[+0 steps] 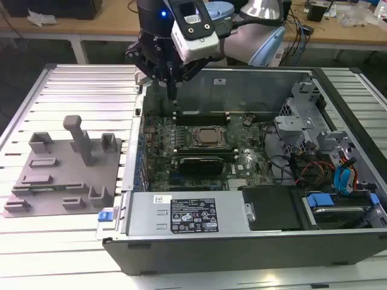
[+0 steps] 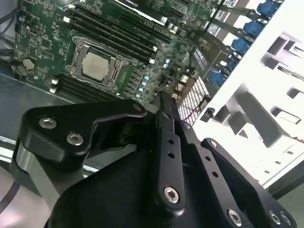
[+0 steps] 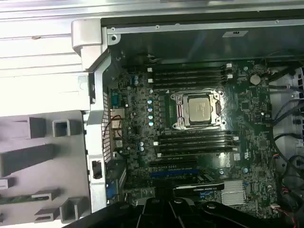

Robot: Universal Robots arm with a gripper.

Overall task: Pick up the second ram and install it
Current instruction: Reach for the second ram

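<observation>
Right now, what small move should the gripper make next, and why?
Probably travel toward the fixture: the gripper hangs over the motherboard holding nothing, while the ram lies on that fixture.

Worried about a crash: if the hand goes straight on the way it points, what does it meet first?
Likely the motherboard by the memory slots, close to the case wall. The hand points down there, but depth is unclear.
</observation>
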